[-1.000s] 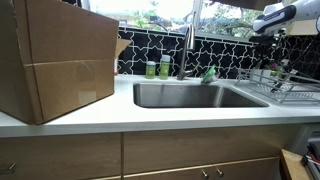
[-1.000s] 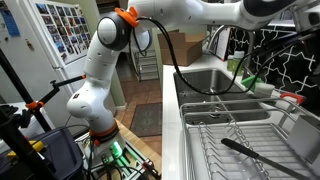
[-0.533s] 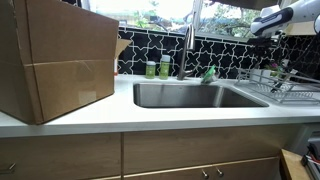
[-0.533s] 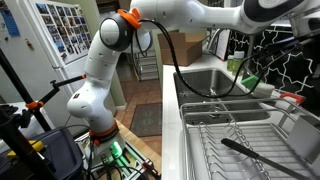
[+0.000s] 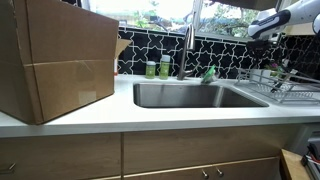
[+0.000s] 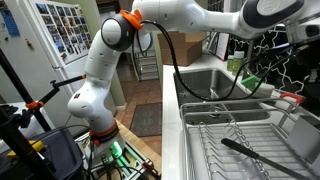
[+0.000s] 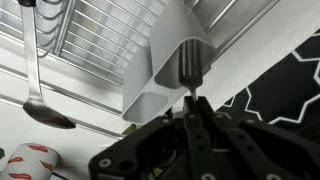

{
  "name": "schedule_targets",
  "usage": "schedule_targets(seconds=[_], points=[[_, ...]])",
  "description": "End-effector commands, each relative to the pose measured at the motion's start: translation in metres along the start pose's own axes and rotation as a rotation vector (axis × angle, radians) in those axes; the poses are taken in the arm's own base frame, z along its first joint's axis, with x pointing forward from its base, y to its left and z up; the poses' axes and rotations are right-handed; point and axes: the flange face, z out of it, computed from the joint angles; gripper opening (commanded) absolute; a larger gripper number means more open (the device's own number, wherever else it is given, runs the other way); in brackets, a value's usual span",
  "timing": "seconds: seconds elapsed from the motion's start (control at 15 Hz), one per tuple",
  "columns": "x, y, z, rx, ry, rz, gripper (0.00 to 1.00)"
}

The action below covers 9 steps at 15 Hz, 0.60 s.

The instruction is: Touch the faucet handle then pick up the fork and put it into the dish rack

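Over on the left of the wrist view, a shiny metal ladle is seen laid along the wires of the dish rack, and a red-and-white patterned thing is tucked into the bottom corner below it (what it is can't be made out, tbh). Toward the middle, a pale grey utensil holder is seen with the dark tines of a fork at its front. Right under that fork the gripper is poked in from the bottom edge, fingers pressed nearly together so the tips end in a narrow point. The fork's thin handle is pinched there. Where the fork is can be told from the wrist view: at the gripper's fingertips.

In an exterior view, a big cardboard box is parked at the left, then two green bottles, then the tall chrome faucet behind the steel sink. The faucet handle is too small to be picked out. The rack is sat on the counter at the far right, and the arm is stretched in from the right edge high above it, wrist tipped down toward the faucet side.

In an exterior view, the base is planted at the left; from there the arm is raised, then reached across the top of the shot to the right, with the wrist held over the dish rack.
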Motion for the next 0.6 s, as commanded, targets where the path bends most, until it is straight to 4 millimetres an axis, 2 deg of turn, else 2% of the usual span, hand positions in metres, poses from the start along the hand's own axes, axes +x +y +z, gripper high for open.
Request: schedule_targets(seconds=[0.0,0.07,0.2,0.53], points=[[-0.0113,-0.0027,0.0104,0.005,0.008,-0.061,0.07],[-0.0132,-0.0033,0.0124,0.003,0.006,-0.068,0.07],[-0.0161,-0.0043,0.0140,0.001,0.009,-0.082,0.32],[-0.0194,-0.0074,0.0118,0.021,0.019,-0.088,0.66]])
